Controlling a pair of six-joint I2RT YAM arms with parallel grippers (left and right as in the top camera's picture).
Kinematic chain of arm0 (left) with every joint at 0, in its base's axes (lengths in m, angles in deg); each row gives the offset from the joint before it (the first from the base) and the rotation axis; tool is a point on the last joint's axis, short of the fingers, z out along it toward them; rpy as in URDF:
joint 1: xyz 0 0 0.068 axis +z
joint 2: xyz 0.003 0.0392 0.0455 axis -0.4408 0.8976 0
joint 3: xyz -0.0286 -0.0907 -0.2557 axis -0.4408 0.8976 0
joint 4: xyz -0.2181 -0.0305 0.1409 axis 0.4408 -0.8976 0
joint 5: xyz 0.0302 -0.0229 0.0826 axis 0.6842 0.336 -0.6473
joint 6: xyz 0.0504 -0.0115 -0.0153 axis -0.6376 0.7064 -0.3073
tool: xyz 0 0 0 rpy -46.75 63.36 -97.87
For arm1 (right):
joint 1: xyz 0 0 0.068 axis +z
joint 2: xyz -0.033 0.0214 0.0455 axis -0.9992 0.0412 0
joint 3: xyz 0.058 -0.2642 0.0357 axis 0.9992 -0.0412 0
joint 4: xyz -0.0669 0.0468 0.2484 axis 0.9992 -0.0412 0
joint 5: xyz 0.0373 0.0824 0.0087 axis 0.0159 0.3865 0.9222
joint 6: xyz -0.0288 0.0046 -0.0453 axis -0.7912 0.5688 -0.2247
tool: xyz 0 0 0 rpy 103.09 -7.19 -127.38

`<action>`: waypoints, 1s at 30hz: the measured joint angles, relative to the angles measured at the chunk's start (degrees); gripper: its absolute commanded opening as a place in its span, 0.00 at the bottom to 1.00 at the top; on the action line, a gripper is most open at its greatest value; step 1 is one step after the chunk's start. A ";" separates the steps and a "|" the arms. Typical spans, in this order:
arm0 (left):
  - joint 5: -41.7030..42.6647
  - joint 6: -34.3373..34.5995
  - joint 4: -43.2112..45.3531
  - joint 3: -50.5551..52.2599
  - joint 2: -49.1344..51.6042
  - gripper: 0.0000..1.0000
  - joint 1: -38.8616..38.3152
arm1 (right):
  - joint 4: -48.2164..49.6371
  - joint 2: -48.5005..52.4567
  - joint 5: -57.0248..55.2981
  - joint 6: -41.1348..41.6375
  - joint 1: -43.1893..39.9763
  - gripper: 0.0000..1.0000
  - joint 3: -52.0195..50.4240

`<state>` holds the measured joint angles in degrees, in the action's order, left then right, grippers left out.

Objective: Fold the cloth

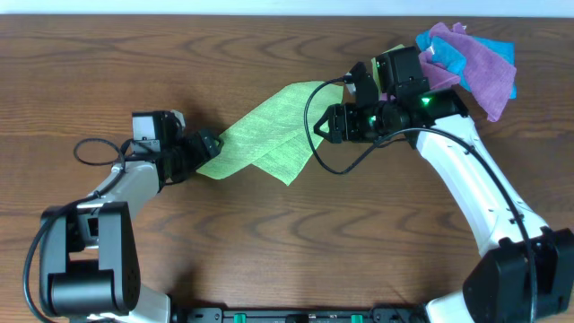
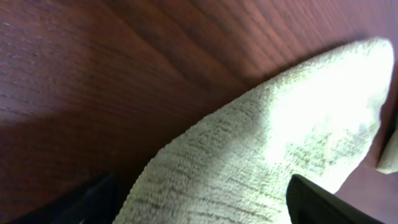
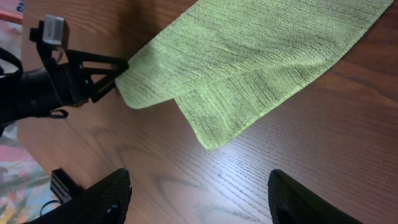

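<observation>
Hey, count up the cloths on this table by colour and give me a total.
green cloth: 2
purple cloth: 1
blue cloth: 1
Total: 4. The purple and blue ones are heaped together at the far right corner, so that heap may hide more.

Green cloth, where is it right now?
In the overhead view, the light green woven cloth lies slantwise in the middle of the brown wooden table, its lower-left corner at the left hand and its upper end by the right hand.
</observation>
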<state>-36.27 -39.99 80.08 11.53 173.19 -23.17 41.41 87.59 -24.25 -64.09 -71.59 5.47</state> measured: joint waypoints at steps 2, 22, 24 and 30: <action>1.07 -0.13 -0.09 0.13 0.63 0.44 -0.04 | -0.02 0.00 0.00 0.00 0.00 0.70 0.00; 10.23 -0.04 0.46 -2.25 1.42 0.06 0.02 | 2.12 0.00 -0.35 -0.39 1.27 0.70 -8.44; 10.93 -0.02 0.48 -3.74 1.42 0.06 0.02 | 5.35 0.07 0.66 0.15 1.86 0.70 -12.33; 12.26 0.17 0.66 -6.99 1.42 0.06 0.02 | 21.14 0.20 4.00 5.49 4.94 0.66 -22.51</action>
<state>-24.01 -39.81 80.73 4.54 174.61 -23.15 62.54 87.78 -20.25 -58.60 -66.65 -17.04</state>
